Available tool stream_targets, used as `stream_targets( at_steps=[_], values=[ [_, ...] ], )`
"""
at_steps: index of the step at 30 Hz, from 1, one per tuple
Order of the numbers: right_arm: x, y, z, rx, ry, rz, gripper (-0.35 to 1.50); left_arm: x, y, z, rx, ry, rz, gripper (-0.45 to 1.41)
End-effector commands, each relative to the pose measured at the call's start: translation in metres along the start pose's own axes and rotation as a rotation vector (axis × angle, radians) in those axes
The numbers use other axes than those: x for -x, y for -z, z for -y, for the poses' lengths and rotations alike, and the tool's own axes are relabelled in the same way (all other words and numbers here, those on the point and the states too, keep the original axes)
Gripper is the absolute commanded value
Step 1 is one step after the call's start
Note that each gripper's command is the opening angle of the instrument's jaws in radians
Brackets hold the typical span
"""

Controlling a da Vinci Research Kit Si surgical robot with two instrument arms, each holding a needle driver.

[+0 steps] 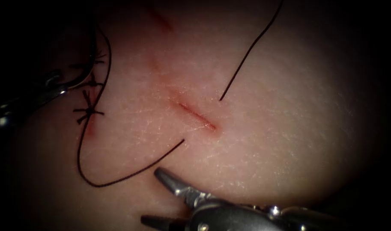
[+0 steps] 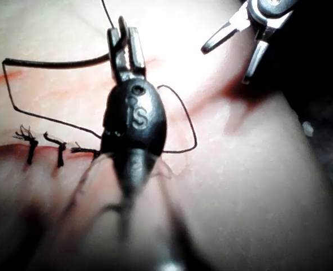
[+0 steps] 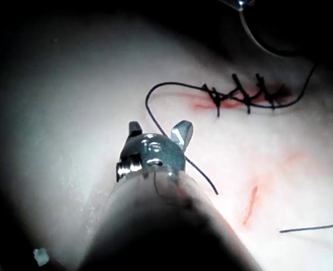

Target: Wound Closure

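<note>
My left tool [image 1: 68, 88] is at the far left, jaws shut on the curved needle [image 1: 91, 64]. The needle is held clear of the tissue [image 1: 268, 141], left of the cut [image 1: 197, 115]. In the left wrist view the jaws [image 2: 124, 35] grip the needle [image 2: 53, 62] well away from its thread end. The black thread [image 1: 101, 185] loops from the needle, enters the tissue left of the cut and comes out on its right, running upward. My right tool [image 1: 150, 194] hovers below the cut, open and holding nothing, as its own view [image 3: 158, 131] confirms.
Three knotted stitches [image 1: 88, 111] with short cut ends close the earlier part of the wound beside the left tool, also visible as stitches [image 3: 239, 96] and stitches [image 2: 59, 149]. Faint red fluid marks [image 1: 161, 20] lie along the cut line. The right tool [image 2: 239, 39] shows open.
</note>
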Motion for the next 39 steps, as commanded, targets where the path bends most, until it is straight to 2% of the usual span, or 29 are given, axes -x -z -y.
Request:
stream_targets(
  at_steps=[1,4,8,11,12,13,14,16,17,19,22,23,24,25,26,34,37,39],
  values=[
    [0.0004,-0.0009,-0.0003,0.006,0.008,0.007,1.26,0.0003,-0.0007,-0.0001,-0.002,0.000,-0.002,-0.45],
    [0.0019,-0.0017,-0.0013,0.041,0.045,0.037,1.28,0.0003,-0.0007,-0.0001,-0.005,-0.002,0.000,-0.45],
    [0.0059,-0.0047,-0.0029,0.053,0.117,0.096,1.28,0.0004,-0.0007,-0.0003,-0.009,-0.005,0.005,-0.45],
    [0.0072,-0.0056,-0.0029,0.034,0.149,0.128,1.28,0.0005,-0.0007,-0.0003,-0.010,-0.006,0.005,-0.45],
    [0.0084,-0.0063,-0.0028,0.031,0.162,0.141,1.28,0.0005,-0.0006,-0.0003,-0.011,-0.006,0.005,-0.45],
    [0.0084,-0.0063,-0.0028,0.031,0.162,0.141,1.28,0.0005,-0.0006,-0.0003,-0.011,-0.006,0.005,-0.45],
    [0.0098,-0.0070,-0.0024,0.035,0.177,0.143,1.28,0.0005,-0.0006,-0.0003,-0.010,-0.007,0.009,-0.45],
    [0.0108,-0.0074,-0.0020,0.033,0.194,0.146,1.23,0.0005,-0.0006,-0.0004,-0.011,-0.008,0.009,-0.45],
    [0.0109,-0.0075,-0.0019,0.034,0.196,0.146,1.18,0.0005,-0.0006,-0.0004,-0.011,-0.008,0.009,-0.45],
    [0.0113,-0.0078,-0.0022,0.036,0.197,0.151,0.91,0.0005,-0.0006,-0.0004,-0.012,-0.008,0.010,-0.45],
    [0.0113,-0.0081,-0.0024,0.037,0.195,0.152,0.73,0.0005,-0.0006,-0.0004,-0.012,-0.009,0.012,-0.45],
    [0.0113,-0.0081,-0.0024,0.031,0.194,0.145,0.58,0.0005,-0.0006,-0.0004,-0.012,-0.009,0.012,-0.45],
    [0.0113,-0.0081,-0.0023,0.025,0.194,0.139,0.34,0.0006,-0.0006,-0.0004,-0.012,-0.009,0.012,-0.45],
    [0.0113,-0.0081,-0.0023,0.025,0.194,0.139,0.34,0.0006,-0.0006,-0.0004,-0.012,-0.009,0.012,-0.45],
    [0.0112,-0.0080,-0.0022,0.010,0.194,0.126,-0.35,0.0006,-0.0006,-0.0004,-0.015,-0.009,0.014,-0.45],
    [0.0101,-0.0065,0.0000,-0.023,0.191,0.110,-0.35,0.0006,-0.0006,-0.0005,-0.013,-0.011,0.016,-0.45],
    [0.0080,-0.0053,0.0027,-0.050,0.179,0.086,-0.35,0.0007,-0.0006,-0.0005,-0.014,-0.012,0.016,-0.45],
    [0.0075,-0.0050,0.0033,-0.056,0.179,0.080,-0.35,0.0007,-0.0007,-0.0006,-0.010,-0.012,0.017,-0.45]
  ],
)
